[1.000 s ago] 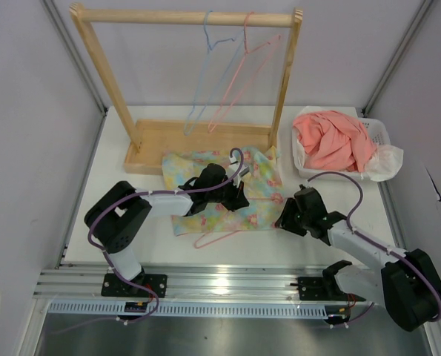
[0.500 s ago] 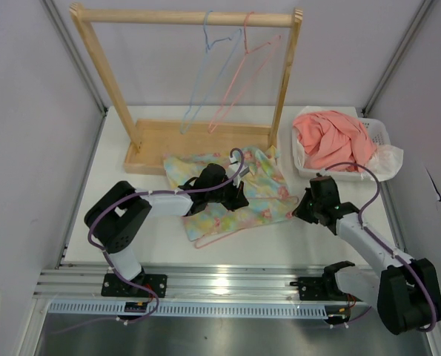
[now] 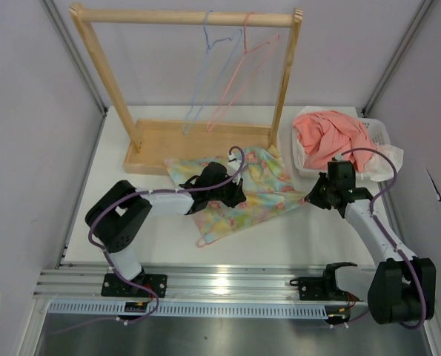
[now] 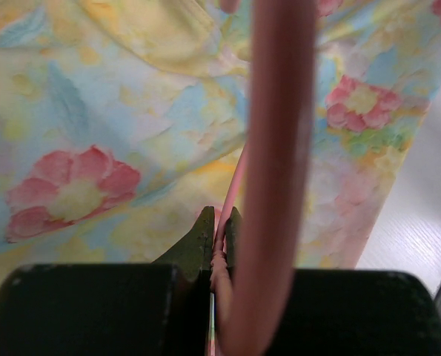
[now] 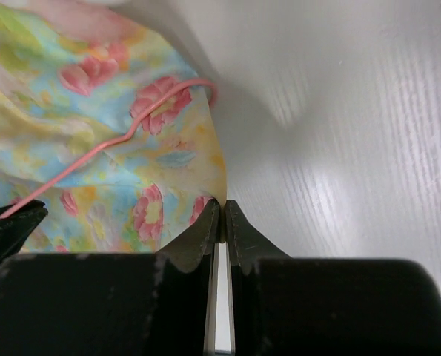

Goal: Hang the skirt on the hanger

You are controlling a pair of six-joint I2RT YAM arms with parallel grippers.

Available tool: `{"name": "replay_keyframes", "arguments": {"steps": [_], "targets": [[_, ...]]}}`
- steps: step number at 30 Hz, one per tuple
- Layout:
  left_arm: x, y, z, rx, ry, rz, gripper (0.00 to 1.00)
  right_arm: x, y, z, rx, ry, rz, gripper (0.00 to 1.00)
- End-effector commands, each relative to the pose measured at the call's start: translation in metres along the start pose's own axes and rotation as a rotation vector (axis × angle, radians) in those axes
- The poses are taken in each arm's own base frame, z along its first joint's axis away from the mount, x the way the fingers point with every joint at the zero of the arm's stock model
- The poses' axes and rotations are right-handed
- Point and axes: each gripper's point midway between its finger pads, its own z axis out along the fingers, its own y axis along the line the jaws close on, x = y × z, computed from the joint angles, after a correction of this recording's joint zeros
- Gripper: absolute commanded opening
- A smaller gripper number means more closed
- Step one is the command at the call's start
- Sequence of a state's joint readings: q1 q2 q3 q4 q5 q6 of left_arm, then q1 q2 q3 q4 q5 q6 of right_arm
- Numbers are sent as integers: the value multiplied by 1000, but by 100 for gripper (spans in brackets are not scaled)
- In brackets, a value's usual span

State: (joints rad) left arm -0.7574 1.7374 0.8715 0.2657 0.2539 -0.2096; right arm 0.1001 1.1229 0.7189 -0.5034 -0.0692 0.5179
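The flowered skirt (image 3: 263, 187) lies spread on the white table in front of the rack. The pink wire hanger lies with it; its hook (image 3: 237, 155) rises at the skirt's top and one corner (image 3: 202, 242) sticks out below. My left gripper (image 3: 230, 194) is shut on the hanger's twisted neck (image 4: 221, 245), with the skirt (image 4: 116, 111) beyond it. My right gripper (image 3: 313, 194) is shut on the skirt's right corner (image 5: 213, 200), pulled taut just above the table. The hanger wire (image 5: 131, 137) shows against the skirt (image 5: 94, 111) in the right wrist view.
A wooden rack (image 3: 183, 16) with a tray base (image 3: 157, 137) stands at the back. A light blue hanger (image 3: 199, 81) and another pink hanger (image 3: 239, 85) hang on it. A white basket (image 3: 380, 133) with a coral-pink garment (image 3: 331, 137) sits at the back right.
My right gripper has moved right and away from me with the skirt's corner, drawing the skirt out to the right. My left gripper has stayed on the hanger.
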Motion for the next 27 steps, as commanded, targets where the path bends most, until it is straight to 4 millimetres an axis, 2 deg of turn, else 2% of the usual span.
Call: {"name": "replay_keyframes", "arguments": {"steps": [1,7,9,11,12,13,16,19,23,24,27], "targets": [[77,66,-15,-274,243,20,0,-25,-2,-5,15,-41,-22,6],[68,75,-15,-302,223,21,0,-12,-16,4,33,-13,-6,8],[63,72,-14,-281,211,35,0,-6,-13,6,12,5,-8,9],[51,65,-14,-252,167,54,0,4,-12,7,15,25,-28,16],[48,61,-14,-237,158,63,0,9,-12,6,26,32,-39,22],[46,60,-15,-232,152,72,0,12,-10,5,34,31,-49,37],[36,54,-16,-208,137,95,0,22,0,-4,45,5,-91,61],[35,52,-15,-191,145,114,0,30,20,-20,23,-35,-134,66],[32,49,-12,-167,147,128,0,42,63,-40,-85,-79,-187,59],[32,49,-12,-164,149,130,0,56,81,-44,-147,-59,-232,59],[31,47,-10,-147,160,138,0,75,119,-47,-256,-69,-300,59]]}}
